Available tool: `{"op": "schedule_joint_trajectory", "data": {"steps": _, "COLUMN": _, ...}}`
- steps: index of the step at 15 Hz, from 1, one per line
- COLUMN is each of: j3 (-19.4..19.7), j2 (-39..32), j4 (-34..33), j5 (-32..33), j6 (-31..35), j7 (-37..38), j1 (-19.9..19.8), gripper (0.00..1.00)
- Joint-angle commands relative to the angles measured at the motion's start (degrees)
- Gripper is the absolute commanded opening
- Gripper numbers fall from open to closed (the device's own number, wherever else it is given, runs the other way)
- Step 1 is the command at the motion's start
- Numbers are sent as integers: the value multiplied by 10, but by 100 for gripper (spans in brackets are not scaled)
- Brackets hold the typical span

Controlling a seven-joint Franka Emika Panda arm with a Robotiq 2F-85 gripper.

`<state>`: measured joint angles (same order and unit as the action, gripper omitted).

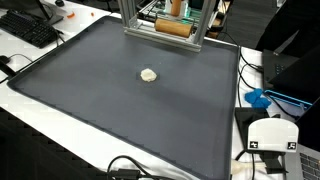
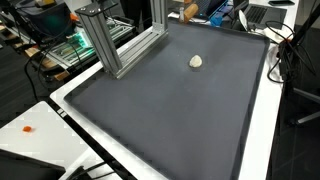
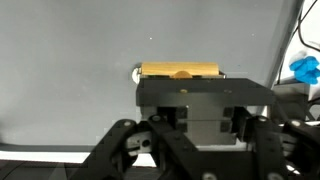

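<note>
- Hand [image 3: 200, 140]: seen in the wrist view only, entering from 6 o'clock. Its finger links stand wide apart at either side, but it is closed on the wooden piece's handle.
- Pale lump [image 1: 149, 75]: small and rounded. It lies alone on the dark mat [image 1: 110, 115], a little toward 12 o'clock from the mat's middle, and also shows in an exterior view [image 2: 196, 61]. In the wrist view [image 3: 137, 72] it sits at 11 o'clock of the hand, close to it.
- Wooden piece [image 3: 180, 70]: at 12 o'clock of the hand. In an exterior view [image 1: 172, 27] it is held in the air beside the aluminium frame [image 1: 160, 20].
- Progress, as judged: the wood is gripped. Only the lump lies free; the wood is already picked up.
- Surroundings: white desk [image 1: 45, 120] under the mat, blue item [image 1: 258, 98] at 3 o'clock, keyboard [image 1: 30, 28] at 10 o'clock.
- Hidden or unclear: the arm shows in neither exterior view and the fingertips are hard to make out. The hand's dark body covers the wood's lower edge. The lump is too small to identify.
</note>
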<state>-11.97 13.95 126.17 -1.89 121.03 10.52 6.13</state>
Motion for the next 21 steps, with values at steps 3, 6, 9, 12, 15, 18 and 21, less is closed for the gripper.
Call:
{"op": "schedule_joint_trajectory", "data": {"steps": 3, "j3": 10, "j2": -56, "j4": -30, "j5": 25, "j6": 28, "j7": 23, "j1": 4, "gripper": 60}}
{"op": "schedule_joint_trajectory", "data": {"steps": 6, "j3": 14, "j2": -89, "j4": -49, "j5": 33, "j6": 38, "j7": 30, "j1": 2, "gripper": 60}}
{"op": "schedule_joint_trajectory", "data": {"steps": 9, "j3": 14, "j2": -91, "j4": -54, "j5": 33, "j6": 38, "j7": 30, "j1": 2, "gripper": 60}}
{"op": "schedule_joint_trajectory", "data": {"steps": 12, "j3": 15, "j2": -99, "j4": -54, "j5": 27, "j6": 46, "j7": 29, "j1": 2, "gripper": 35}}
{"op": "schedule_joint_trajectory", "data": {"steps": 15, "j3": 16, "j2": -120, "j4": -59, "j5": 33, "j6": 47, "j7": 53, "j1": 1, "gripper": 35}}
{"op": "schedule_joint_trajectory", "data": {"steps": 18, "j3": 21, "j2": -143, "j4": -63, "j5": 40, "j6": 56, "j7": 80, "j1": 1, "gripper": 35}}
{"op": "schedule_joint_trajectory", "data": {"steps": 21, "j3": 29, "j2": -165, "j4": -64, "j5": 46, "j6": 74, "j7": 103, "j1": 1, "gripper": 35}}
